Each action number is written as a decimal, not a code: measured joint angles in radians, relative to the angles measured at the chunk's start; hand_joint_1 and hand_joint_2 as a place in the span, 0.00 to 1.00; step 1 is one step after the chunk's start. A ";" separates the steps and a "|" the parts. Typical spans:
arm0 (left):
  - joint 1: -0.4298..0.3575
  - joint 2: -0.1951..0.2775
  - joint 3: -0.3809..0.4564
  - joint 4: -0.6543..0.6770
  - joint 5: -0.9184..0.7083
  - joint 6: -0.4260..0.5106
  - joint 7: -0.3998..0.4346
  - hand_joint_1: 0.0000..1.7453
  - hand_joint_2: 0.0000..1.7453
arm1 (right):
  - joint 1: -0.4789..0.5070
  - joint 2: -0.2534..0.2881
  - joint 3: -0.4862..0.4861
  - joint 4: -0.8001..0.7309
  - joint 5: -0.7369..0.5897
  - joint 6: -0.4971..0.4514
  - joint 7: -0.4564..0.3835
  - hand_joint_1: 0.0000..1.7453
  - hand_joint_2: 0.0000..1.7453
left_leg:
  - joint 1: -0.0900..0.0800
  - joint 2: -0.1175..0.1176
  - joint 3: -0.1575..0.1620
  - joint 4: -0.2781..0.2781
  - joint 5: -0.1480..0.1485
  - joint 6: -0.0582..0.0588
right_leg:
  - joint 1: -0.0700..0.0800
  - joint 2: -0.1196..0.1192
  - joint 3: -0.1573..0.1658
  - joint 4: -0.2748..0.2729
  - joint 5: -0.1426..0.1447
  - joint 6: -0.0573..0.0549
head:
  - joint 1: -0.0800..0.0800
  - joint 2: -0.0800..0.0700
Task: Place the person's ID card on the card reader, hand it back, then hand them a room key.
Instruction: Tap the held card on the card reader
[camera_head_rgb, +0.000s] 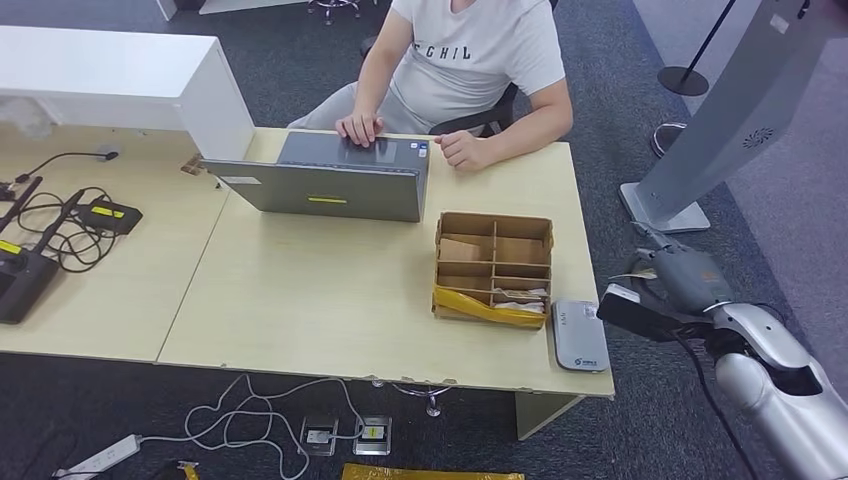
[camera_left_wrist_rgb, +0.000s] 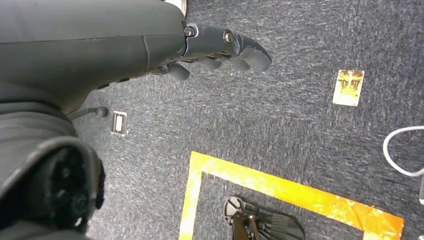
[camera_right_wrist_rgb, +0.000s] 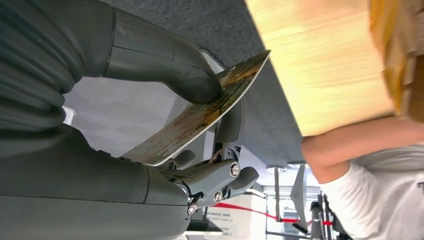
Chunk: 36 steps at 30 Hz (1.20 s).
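Observation:
My right hand (camera_head_rgb: 668, 282) hovers just off the table's right edge, beside the grey card reader (camera_head_rgb: 580, 335) at the near right corner. In the right wrist view that hand (camera_right_wrist_rgb: 200, 125) pinches the ID card (camera_right_wrist_rgb: 200, 115) between thumb and fingers, the card tilted. A cardboard box (camera_head_rgb: 492, 268) with compartments holding key cards stands left of the reader. The person (camera_head_rgb: 470, 60) in a white shirt sits across the table, both hands by a laptop. My left hand (camera_left_wrist_rgb: 220, 47) hangs above the carpet, fingers loosely curled, holding nothing.
A grey laptop (camera_head_rgb: 330, 178) stands at the table's far side. Cables and black devices (camera_head_rgb: 60, 235) lie on the left table. A grey kiosk stand (camera_head_rgb: 720, 130) rises at the right. Orange floor tape (camera_left_wrist_rgb: 280, 187) marks the carpet.

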 joint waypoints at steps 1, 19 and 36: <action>0.000 -0.001 0.000 0.000 0.001 0.000 -0.005 0.00 0.00 | 0.004 0.003 0.003 -0.004 -0.004 0.003 0.001 1.00 1.00 | 0.000 0.000 0.000 0.000 0.000 0.000 | 0.000 0.000 0.000 0.000 0.000 0.000 | 0.000 0.000; -0.002 0.000 -0.007 0.000 0.006 0.005 0.004 0.00 0.00 | 0.056 0.035 0.041 0.004 -0.051 -0.063 -0.005 1.00 1.00 | 0.000 0.000 0.000 0.000 0.000 0.000 | 0.000 0.000 0.000 0.000 0.000 0.000 | 0.000 0.000; -0.004 0.016 -0.032 0.000 0.016 0.005 0.012 0.00 0.00 | 0.142 0.079 0.125 0.044 -0.160 -0.102 0.049 1.00 1.00 | 0.000 0.000 0.000 0.000 0.000 0.000 | 0.000 0.000 0.000 0.000 0.000 0.000 | 0.000 0.000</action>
